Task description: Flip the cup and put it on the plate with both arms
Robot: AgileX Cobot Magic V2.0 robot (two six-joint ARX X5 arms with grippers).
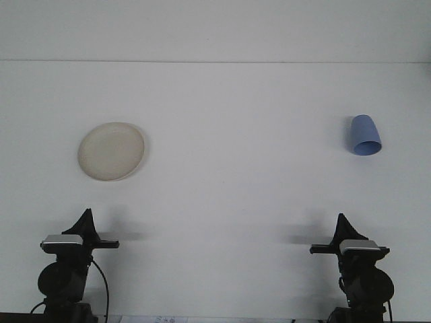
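We saw the white tabletop (236, 202) mostly bare. The cream plate (111, 151) lay left, the blue cup (363, 135) far right, on its side. Both end effectors, left (86, 217) and right (343, 221), held nothing; they were closed.

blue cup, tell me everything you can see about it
The blue cup is plain pale blue with a matte, plastic-looking surface and no handle or markings. It tapers from a wider end nearest the camera to a narrower, rounded far end. It lies on its side on the white table. It sits at the far right, ahead of the right gripper and far from the plate. Only the table touches it.
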